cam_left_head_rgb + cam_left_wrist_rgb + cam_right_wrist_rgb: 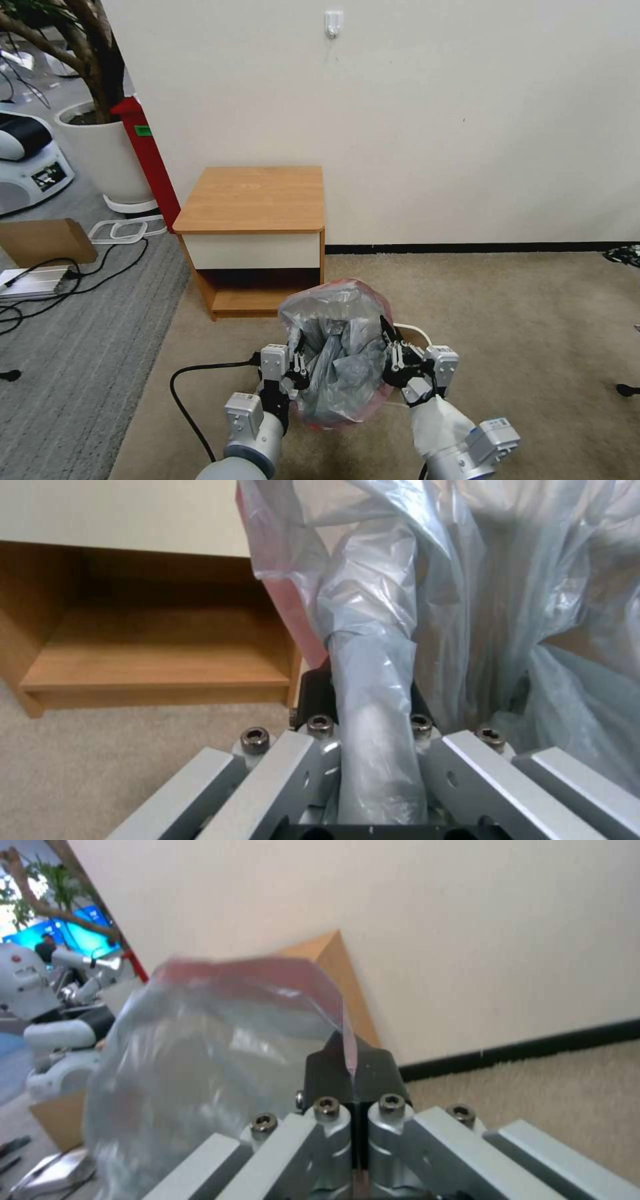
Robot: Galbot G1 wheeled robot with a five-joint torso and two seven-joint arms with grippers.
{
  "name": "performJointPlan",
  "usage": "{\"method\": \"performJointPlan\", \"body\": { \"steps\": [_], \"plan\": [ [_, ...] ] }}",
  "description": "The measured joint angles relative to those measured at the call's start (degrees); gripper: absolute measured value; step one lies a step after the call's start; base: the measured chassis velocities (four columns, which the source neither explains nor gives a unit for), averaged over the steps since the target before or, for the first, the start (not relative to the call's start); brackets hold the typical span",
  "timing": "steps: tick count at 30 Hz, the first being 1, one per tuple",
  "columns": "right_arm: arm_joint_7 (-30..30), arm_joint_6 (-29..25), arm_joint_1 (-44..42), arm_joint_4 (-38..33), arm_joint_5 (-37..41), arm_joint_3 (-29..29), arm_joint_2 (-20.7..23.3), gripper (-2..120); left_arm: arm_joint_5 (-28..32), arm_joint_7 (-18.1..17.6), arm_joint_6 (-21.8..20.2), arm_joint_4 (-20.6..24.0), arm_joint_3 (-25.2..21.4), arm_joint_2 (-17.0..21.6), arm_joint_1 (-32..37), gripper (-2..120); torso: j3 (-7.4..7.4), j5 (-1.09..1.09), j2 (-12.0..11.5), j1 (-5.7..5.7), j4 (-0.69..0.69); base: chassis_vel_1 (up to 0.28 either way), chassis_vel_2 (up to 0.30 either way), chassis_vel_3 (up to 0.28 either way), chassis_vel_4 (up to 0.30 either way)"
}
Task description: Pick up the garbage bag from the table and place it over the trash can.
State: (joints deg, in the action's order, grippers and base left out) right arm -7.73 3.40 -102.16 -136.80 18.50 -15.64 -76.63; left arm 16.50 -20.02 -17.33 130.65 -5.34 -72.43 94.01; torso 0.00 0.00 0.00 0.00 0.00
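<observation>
The grey translucent garbage bag [337, 353] with its pinkish-red rim hangs spread open between my two grippers, low over the carpet in front of the table [253, 197]. My left gripper [298, 363] is shut on a bunched fold of the bag [373, 680]. My right gripper [393, 355] is shut on the thin red rim band [351, 1060]. Under and behind the bag, a short curve of the trash can rim [415, 330] peeks out; the bag hides the rest. The table top is bare wood.
A red cabinet [150, 160] and a large white plant pot [107, 157] stand left of the table. A cardboard box [43, 240] and cables lie on the grey rug. A black cable [190, 387] loops in the air by my left arm.
</observation>
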Motion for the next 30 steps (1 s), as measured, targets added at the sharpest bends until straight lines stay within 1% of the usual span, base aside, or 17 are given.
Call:
{"method": "performJointPlan", "body": {
  "steps": [1, 3, 5, 6, 8, 9, 11, 14, 16, 19, 21, 25, 27, 29, 30],
  "plan": [
    [0.0, 0.0, 0.0, 0.0, 0.0, 0.0, 0.0, 0, 0.0, 0.0, 0.0, 0.0, 0.0, 0.0, 0.0, 4, 0.00, 0.00, 0.0, 0.00, 0.00, 0.000, 0.000, 0.000, 0.000],
    [-0.8, 0.9, 1.4, -0.4, 1.9, -1.9, 0.9, 0, 0.0, 0.2, -0.1, -0.1, 0.0, 0.0, 0.1, 4, 0.00, 0.00, 0.0, 0.00, 0.00, 0.000, 0.000, 0.000, 0.000],
    [-3.4, 2.6, 3.2, -0.8, 5.1, -4.0, 2.1, 0, 0.6, 0.4, -0.1, -0.3, -0.2, 0.1, 0.1, 4, 0.00, 0.00, 0.0, 0.00, 0.00, 0.000, 0.000, 0.000, 0.000],
    [-3.4, 2.6, 3.2, -0.8, 5.1, -4.0, 2.1, 0, 0.6, 0.4, -0.1, -0.3, -0.2, 0.1, 0.1, 4, 0.00, 0.00, 0.0, 0.00, 0.00, 0.000, 0.000, 0.000, 0.000],
    [-5.5, 4.2, 4.0, -1.0, 7.1, -5.0, 2.9, 0, 1.5, 0.5, -0.3, -0.3, -0.4, 0.1, 0.0, 4, 0.00, 0.00, 0.0, 0.00, 0.00, 0.000, 0.000, 0.000, 0.000],
    [-7.4, 6.0, 4.8, -1.1, 9.1, -5.6, 3.7, 0, 2.8, 0.5, -0.7, -0.1, -0.7, 0.2, 0.0, 4, 0.00, 0.01, 0.0, 0.00, 0.00, 0.000, 0.000, 0.000, 0.000],
    [-8.2, 6.7, 5.0, -1.1, 9.7, -5.8, 3.9, 0, 3.5, 0.5, -0.9, 0.1, -0.8, 0.2, 0.0, 4, 0.00, 0.01, 0.0, 0.00, 0.00, 0.000, 0.000, 0.000, 0.000],
    [-12.5, 11.0, 5.8, -1.2, 13.4, -7.0, 5.2, 0, 6.5, 0.6, -1.8, 0.5, -1.9, 0.2, 0.0, 4, 0.00, 0.01, 0.0, 0.00, 0.00, 0.000, 0.000, 0.000, 0.000],
    [-13.2, 11.8, 5.8, -1.3, 14.2, -7.2, 5.4, 0, 7.3, 0.6, -1.9, 0.6, -2.2, 0.2, -0.1, 4, 0.00, 0.01, 0.0, 0.00, 0.00, 0.000, 0.000, 0.000, 0.000],
    [-15.8, 14.7, 5.6, -2.4, 17.9, -8.5, 6.1, 0, 10.6, 0.6, -2.2, 0.6, -3.6, 0.1, -0.4, 4, 0.00, 0.00, 0.0, 0.00, 0.00, 0.000, 0.000, 0.000, 0.000],
    [-16.3, 15.2, 5.5, -2.8, 18.6, -8.7, 6.2, 0, 11.5, 0.6, -2.2, 0.6, -4.0, 0.1, -0.6, 4, 0.00, 0.00, 0.0, 0.00, 0.00, 0.000, 0.000, 0.000, 0.000],
    [-17.6, 17.0, 5.1, -4.2, 23.1, -9.7, 6.2, 0, 17.2, 1.9, -2.9, 0.2, -5.8, 0.0, -1.5, 4, 0.00, 0.00, 0.0, 0.00, 0.00, 0.000, 0.000, 0.000, 0.000],
    [-17.8, 17.1, 5.1, -4.3, 23.7, -9.8, 6.2, 0, 17.9, 1.9, -2.9, 0.1, -6.0, 0.0, -1.6, 4, 0.00, 0.00, 0.0, 0.00, 0.00, 0.000, 0.000, 0.000, 0.000],
    [-19.0, 18.0, 4.8, -5.7, 27.3, -10.7, 6.0, 0, 21.8, 2.0, -3.5, -0.6, -7.6, -0.1, -2.3, 4, 0.00, 0.00, 0.0, 0.00, 0.00, 0.000, 0.000, 0.000, 0.000],
    [-19.0, 18.0, 4.8, -5.7, 27.3, -10.7, 6.0, 0, 21.8, 2.0, -3.5, -0.6, -7.6, -0.1, -2.3, 4, 0.00, 0.00, 0.0, 0.00, 0.00, 0.000, 0.000, 0.000, 0.000]
  ]
}}
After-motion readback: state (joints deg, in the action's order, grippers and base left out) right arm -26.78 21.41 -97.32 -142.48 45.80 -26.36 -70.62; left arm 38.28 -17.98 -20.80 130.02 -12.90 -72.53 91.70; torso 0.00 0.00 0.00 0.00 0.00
